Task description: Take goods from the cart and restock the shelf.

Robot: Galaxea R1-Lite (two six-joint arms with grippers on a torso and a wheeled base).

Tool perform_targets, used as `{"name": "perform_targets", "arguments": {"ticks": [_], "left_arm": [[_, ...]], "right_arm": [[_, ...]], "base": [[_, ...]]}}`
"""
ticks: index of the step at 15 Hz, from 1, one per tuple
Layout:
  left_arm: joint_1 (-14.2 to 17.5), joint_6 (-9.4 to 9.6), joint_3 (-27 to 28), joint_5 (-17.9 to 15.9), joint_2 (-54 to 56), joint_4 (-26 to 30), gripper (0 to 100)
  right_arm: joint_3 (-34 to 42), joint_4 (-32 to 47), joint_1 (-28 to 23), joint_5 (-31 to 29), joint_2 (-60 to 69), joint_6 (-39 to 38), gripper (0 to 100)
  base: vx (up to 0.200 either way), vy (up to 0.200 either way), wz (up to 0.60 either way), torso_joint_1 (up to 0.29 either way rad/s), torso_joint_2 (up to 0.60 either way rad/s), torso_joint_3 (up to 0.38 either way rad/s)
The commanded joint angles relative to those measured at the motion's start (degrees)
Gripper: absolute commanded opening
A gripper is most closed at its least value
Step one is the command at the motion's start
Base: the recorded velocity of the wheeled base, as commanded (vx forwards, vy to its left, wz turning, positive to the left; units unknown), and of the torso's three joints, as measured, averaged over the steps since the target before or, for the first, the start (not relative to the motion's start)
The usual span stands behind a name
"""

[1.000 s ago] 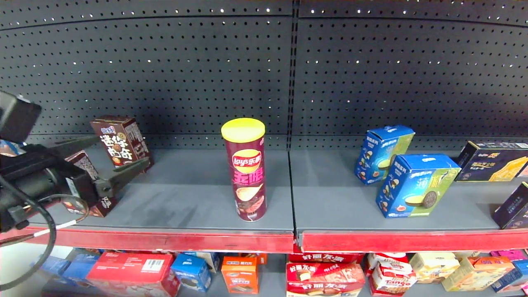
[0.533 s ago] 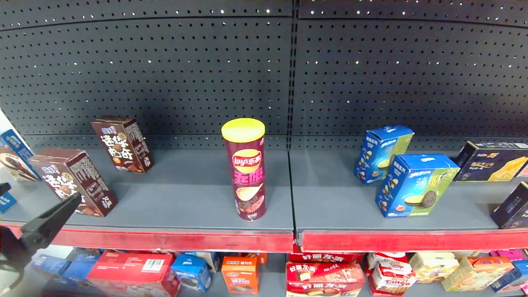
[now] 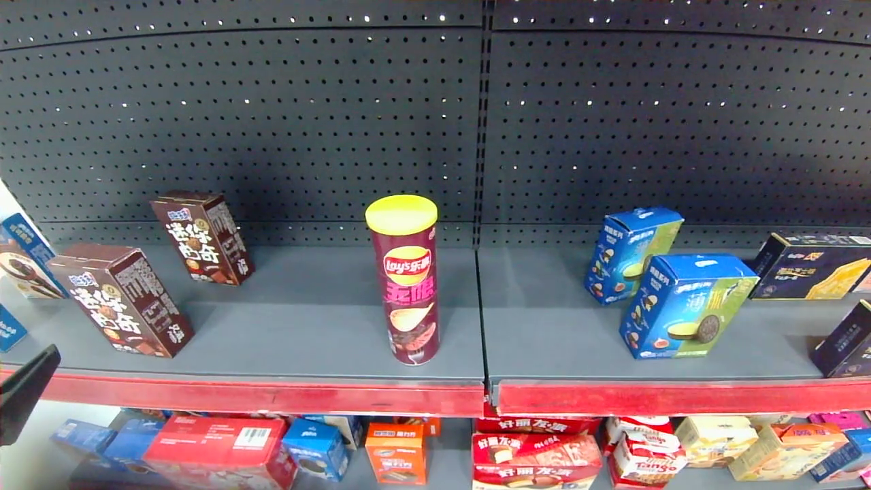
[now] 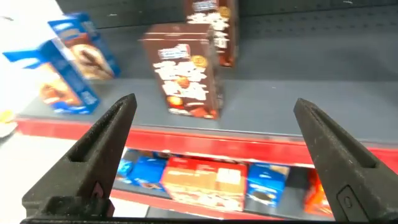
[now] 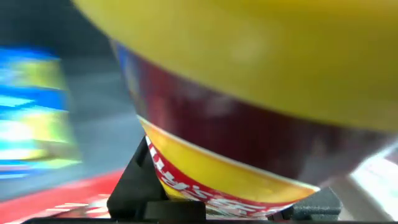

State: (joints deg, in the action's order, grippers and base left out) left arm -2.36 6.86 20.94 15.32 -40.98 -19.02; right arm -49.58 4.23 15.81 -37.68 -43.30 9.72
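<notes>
Facing the shelf [image 3: 272,398], head view: an upright can [image 3: 407,279] stands centre, with bare board left and right of it. Left wrist view: the left gripper [image 4: 214,155] is spread wide and empty, near a brown box [image 4: 183,78]. Right wrist view: the right gripper [image 5: 224,199] clamps a second can [image 5: 249,134], so placing likely falls to the right arm.

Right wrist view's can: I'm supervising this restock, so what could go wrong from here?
The held can in the right gripper may topple the tall standing can near the front edge of the shelf if placed too close. The open left gripper faces the front brown box; a swing could knock it over.
</notes>
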Motion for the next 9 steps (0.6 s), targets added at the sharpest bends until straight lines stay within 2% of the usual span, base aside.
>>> {"name": "perform_targets", "arguments": {"ticks": [1,4,9], "left_arm": [[-0.01,-0.01,0.06,0.15,0.03,-0.05,100],[-0.01,0.08,-0.82,0.15,-0.15,-0.05,100],[-0.01,0.17,-0.82,0.94,0.12,1.18,100]], "right_arm": [[-7.55,-0.10,11.17,-0.02,-14.00,-4.00,0],[-14.05,-0.10,17.85,0.15,-23.67,-8.40,0],[-18.18,-1.86,21.81,3.49,-30.88,-10.86,0]], "base": [[0.000,0.000,0.00,0.000,0.00,0.000],[0.000,0.000,0.00,0.000,0.00,0.000],[0.000,0.000,0.00,0.000,0.00,0.000]]}}
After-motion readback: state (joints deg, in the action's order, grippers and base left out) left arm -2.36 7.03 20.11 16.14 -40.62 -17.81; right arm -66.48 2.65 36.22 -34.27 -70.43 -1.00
